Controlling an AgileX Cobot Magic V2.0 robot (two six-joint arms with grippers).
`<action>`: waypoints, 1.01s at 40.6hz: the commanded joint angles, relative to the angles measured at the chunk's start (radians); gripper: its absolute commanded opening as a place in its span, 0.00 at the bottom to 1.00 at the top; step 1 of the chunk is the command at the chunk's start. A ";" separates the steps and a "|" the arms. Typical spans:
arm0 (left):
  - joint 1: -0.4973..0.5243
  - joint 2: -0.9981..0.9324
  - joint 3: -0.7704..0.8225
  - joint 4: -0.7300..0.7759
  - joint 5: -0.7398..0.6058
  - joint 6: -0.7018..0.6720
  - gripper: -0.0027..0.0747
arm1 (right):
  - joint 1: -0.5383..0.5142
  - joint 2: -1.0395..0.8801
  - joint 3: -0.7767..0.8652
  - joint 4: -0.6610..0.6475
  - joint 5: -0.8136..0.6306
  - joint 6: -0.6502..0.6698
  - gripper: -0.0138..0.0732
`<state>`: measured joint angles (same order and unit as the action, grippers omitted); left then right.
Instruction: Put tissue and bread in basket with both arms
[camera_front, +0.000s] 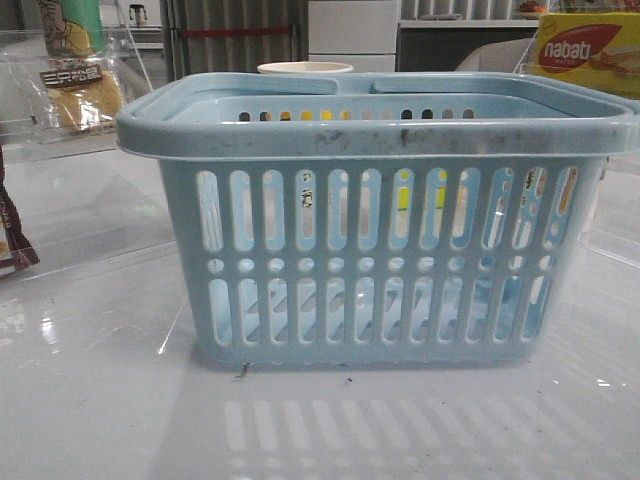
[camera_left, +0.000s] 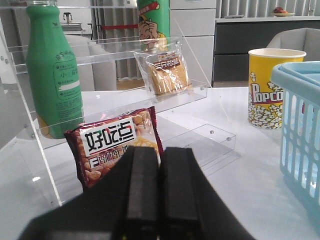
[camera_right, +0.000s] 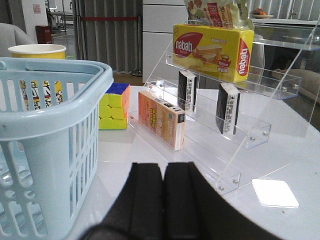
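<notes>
While both arms' fingers (camera_left: 159, 192) (camera_right: 164, 200) sit pressed together holding nothing, the bread (camera_left: 165, 75) waits on a clear shelf (camera_left: 120, 102) left of the basket (camera_front: 380, 125); two dark tissue packs (camera_right: 228, 111) stand on the right rack (camera_right: 250, 135). The basket looks empty.

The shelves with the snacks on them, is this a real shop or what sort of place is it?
Probably a mock shop set up in an office or lab: clear acrylic shelves hold a few snacks like the nabati box, a shopping basket sits on a white table, and office cabinets stand behind.
</notes>
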<state>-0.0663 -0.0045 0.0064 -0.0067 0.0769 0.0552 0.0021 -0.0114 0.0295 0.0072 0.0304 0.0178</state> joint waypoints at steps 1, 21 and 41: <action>-0.007 -0.018 0.008 -0.009 -0.089 -0.001 0.15 | -0.004 -0.019 -0.006 -0.007 -0.094 -0.007 0.22; -0.007 -0.018 0.008 0.036 -0.159 0.011 0.15 | -0.004 -0.019 -0.006 -0.007 -0.109 -0.007 0.22; -0.007 0.071 -0.380 0.038 0.016 0.011 0.15 | -0.003 0.031 -0.361 0.008 0.062 -0.006 0.22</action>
<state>-0.0663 0.0092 -0.2480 0.0307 0.0936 0.0657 0.0021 -0.0114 -0.2118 0.0107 0.1083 0.0178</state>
